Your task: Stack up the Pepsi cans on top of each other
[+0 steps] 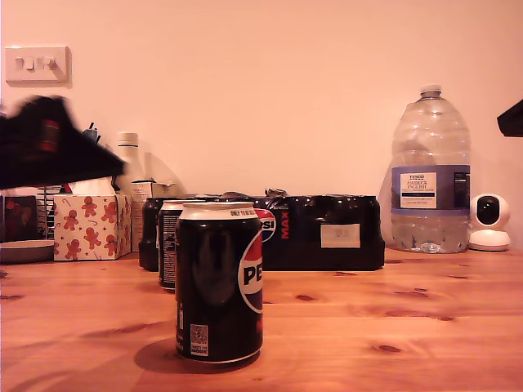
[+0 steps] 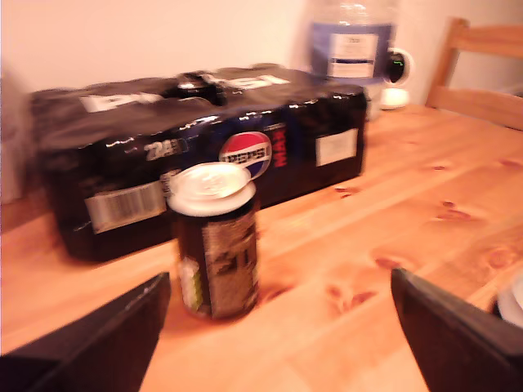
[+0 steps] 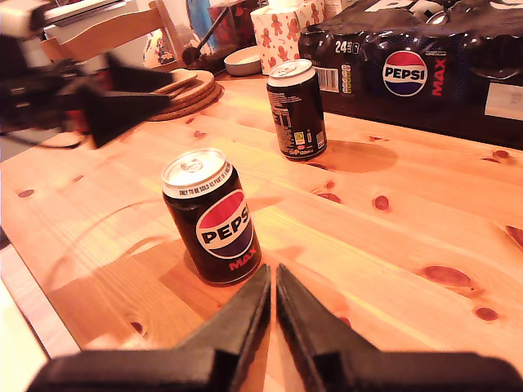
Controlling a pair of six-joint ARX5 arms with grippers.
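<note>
2 Pepsi cans upright on the wooden table (image 1: 409, 327), apart from each other, not stacked. Near can (image 1: 219, 282) stands at the front of the exterior view, globe logo turned toward that view's right; in the second wrist view it sits just ahead of my second gripper (image 3: 273, 282), untouched. Far can (image 1: 169, 245) stands behind it, just in front of the shrink-wrapped Pepsi Max multipack (image 1: 323, 233), small print facing the exterior camera. My first gripper (image 2: 282, 327) has fingers spread wide, far can ahead of the gap and closer to one finger, nothing held; blurred. My second gripper's fingers are pressed together, tips nearly meeting, empty. Blurred black arm (image 1: 49, 139) hangs at the exterior view's left above the table. Gingerbread-print tissue box (image 1: 91, 226) at the exterior view's left, big water bottle (image 1: 431, 175) and small white camera (image 1: 490, 222) at its right, light switch (image 1: 37, 65) on the wall.
</note>
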